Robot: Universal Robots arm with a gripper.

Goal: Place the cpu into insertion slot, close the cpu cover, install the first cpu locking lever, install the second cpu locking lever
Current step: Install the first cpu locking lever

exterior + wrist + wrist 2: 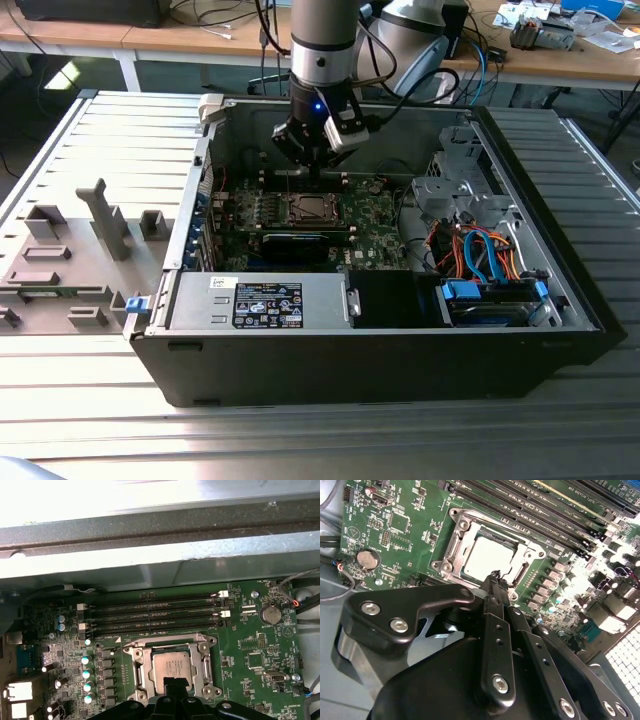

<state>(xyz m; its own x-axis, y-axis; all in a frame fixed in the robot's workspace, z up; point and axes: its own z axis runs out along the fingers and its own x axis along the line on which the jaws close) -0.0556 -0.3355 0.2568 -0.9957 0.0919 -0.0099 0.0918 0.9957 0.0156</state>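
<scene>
Gripper (495, 576) closed, just above seated cpu (487, 558).

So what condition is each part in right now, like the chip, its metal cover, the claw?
cpu: seated flat in the insertion slot.
cpu cover: down around the chip.
Memory slots: all bare but one.
gripper: fingers together, tip just above the chip's edge, holding nothing.
Computer case: side open.

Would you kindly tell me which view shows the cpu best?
The first wrist view: the cpu faces the camera squarely inside its slot frame. The second wrist view shows it glared and angled; the exterior view shows it small and distant.
</scene>
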